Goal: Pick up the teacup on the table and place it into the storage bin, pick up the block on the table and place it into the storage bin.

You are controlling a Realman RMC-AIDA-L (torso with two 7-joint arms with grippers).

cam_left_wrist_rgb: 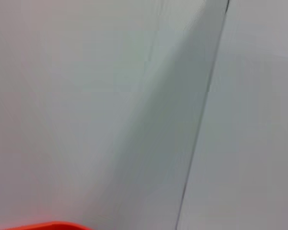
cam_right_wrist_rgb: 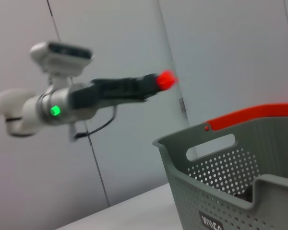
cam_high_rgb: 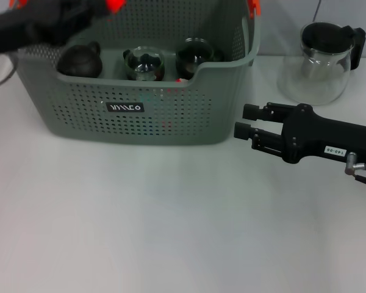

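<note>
The right gripper [cam_high_rgb: 244, 122] hovers just beside the storage bin [cam_high_rgb: 140, 110], jaws released and empty. The left gripper [cam_high_rgb: 104, 6] hangs above the bin's rim holding an orange block [cam_high_rgb: 114, 5]; teacups [cam_high_rgb: 144, 64] sit inside.

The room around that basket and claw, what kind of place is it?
Probably a robot test room, not a home: a bare white table, plain pale wall panels, and a storage bin beside a glass pitcher.
</note>
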